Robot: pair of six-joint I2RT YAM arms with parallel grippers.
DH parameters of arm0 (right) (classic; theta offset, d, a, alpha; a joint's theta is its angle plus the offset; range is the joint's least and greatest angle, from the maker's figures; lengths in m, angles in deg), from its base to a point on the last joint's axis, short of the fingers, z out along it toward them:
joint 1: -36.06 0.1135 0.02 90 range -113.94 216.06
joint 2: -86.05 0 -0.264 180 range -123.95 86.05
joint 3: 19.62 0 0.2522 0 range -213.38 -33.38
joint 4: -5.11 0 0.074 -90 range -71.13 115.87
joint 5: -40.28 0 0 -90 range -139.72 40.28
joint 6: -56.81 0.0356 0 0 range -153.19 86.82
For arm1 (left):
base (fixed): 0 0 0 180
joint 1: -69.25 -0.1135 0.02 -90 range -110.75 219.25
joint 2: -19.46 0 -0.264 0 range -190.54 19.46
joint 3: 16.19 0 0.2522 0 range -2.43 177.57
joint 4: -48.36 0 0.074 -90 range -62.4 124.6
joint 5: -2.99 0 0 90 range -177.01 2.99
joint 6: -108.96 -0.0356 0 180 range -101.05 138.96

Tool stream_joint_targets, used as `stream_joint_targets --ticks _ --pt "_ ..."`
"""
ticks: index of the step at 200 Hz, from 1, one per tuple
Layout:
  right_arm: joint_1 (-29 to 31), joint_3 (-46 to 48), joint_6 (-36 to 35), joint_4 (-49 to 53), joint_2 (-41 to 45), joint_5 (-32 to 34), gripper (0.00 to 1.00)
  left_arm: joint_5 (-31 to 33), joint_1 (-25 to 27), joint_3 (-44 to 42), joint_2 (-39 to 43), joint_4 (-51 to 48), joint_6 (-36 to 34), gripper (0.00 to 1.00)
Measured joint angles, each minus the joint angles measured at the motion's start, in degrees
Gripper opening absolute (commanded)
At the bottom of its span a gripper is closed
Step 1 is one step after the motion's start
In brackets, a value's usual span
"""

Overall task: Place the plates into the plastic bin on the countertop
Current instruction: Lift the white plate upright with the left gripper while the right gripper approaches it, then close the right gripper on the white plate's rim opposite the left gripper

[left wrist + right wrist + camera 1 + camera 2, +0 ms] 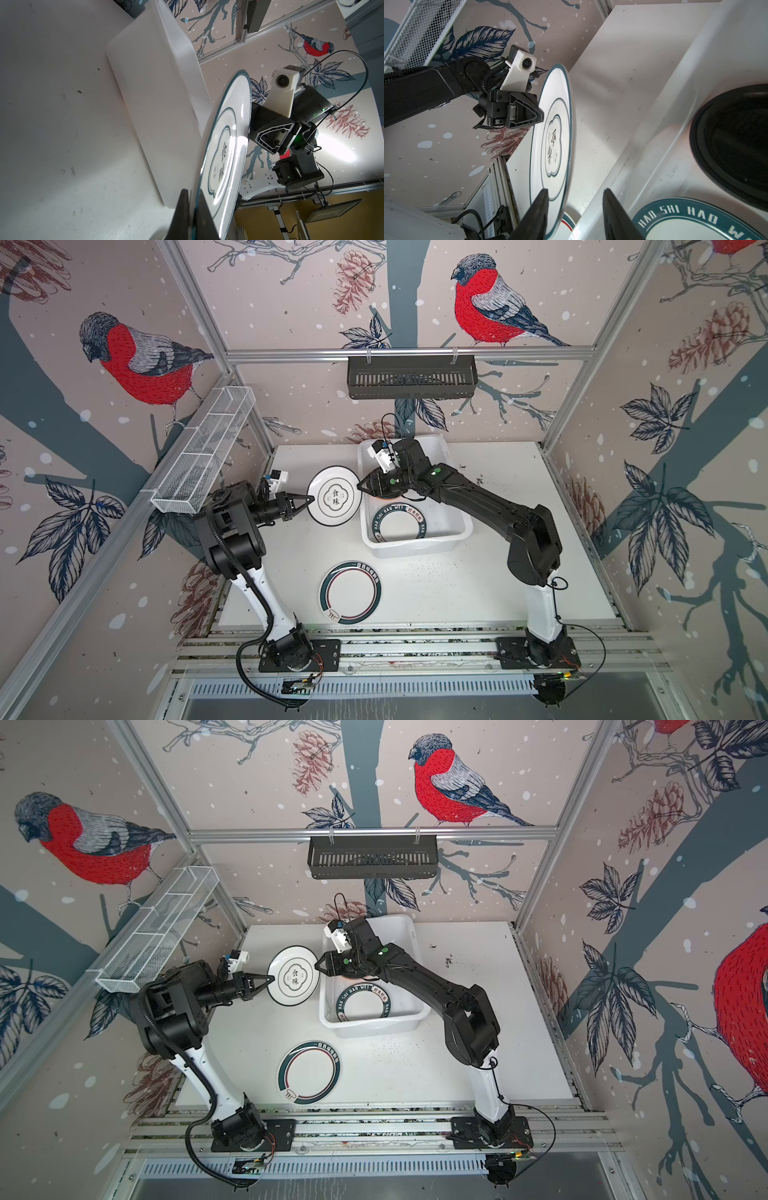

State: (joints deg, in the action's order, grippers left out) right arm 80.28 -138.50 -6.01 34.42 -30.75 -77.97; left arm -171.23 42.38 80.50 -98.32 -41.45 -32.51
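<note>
My left gripper [311, 500] [272, 978] [192, 193] is shut on the rim of a white plate with a dark rim and lettering [334, 499] [294, 975] [224, 145] [552, 135]. It holds the plate tilted above the countertop [519, 531], just left of the plastic bin [415, 549] [374, 1029] [158, 93] [675, 124]. My right gripper [360, 486] [318, 964] [576, 190] is open, its jaws straddling the plate's opposite edge at the bin's left wall. Inside the bin lie a green-rimmed lettered plate [401, 522] [695, 224] and a black plate [733, 145]. Another green-rimmed plate [350, 592] [308, 1072] lies flat on the countertop in front.
A black slotted rack [411, 377] hangs on the back rail. A white wire-mesh basket [203, 452] runs along the left rail, close above my left arm. Dark specks are scattered on the countertop right of the bin.
</note>
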Motion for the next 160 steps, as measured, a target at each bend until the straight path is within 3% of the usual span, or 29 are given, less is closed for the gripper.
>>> stream_joint_targets --ticks 63,160 --pt "-0.1 -0.7 1.2 -2.1 -0.7 -0.4 0.41 -1.2 0.3 0.0 0.0 -0.6 0.0 0.00" --pt "-0.2 -3.9 2.4 -2.4 -4.6 -3.0 0.24 -1.2 0.9 0.0 0.4 -0.6 -0.9 0.00"
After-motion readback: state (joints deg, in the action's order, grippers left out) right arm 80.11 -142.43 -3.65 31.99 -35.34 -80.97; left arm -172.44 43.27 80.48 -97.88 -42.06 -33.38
